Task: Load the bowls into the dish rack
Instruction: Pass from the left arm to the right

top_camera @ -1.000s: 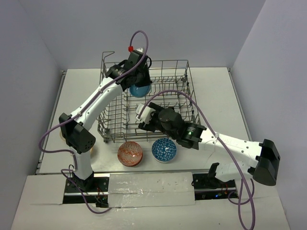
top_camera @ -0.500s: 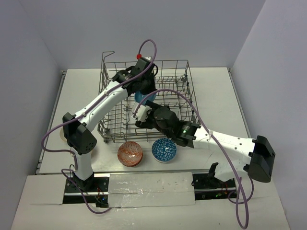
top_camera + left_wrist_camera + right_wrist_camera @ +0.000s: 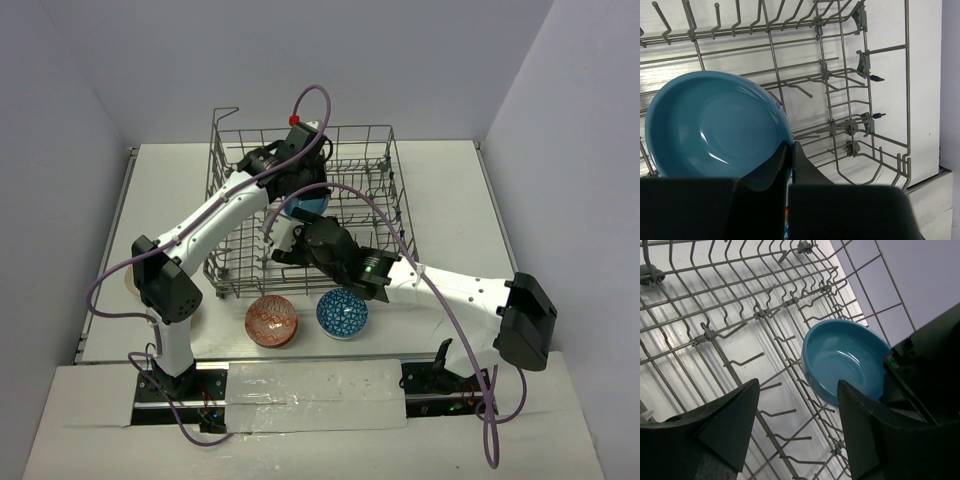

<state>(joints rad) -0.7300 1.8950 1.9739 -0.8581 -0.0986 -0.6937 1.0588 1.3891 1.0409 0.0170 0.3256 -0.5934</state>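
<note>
My left gripper is shut on the rim of a plain teal bowl and holds it tilted inside the grey wire dish rack, just above the tines. From above, this bowl sits mid-rack under the left gripper. The right gripper hovers open over the rack's front part, with nothing between its fingers. In its wrist view the teal bowl lies just beyond the right gripper. A red patterned bowl and a blue patterned bowl rest on the table before the rack.
The rack's raised handle stands at its far left corner. A tan object peeks out behind the left arm's elbow at the table's left edge. White walls close in the table at the back and sides.
The left arm brought the teal bowl from the rack's far side toward its middle and lower. The right arm swung left over the rack's front, its gripper still open.
</note>
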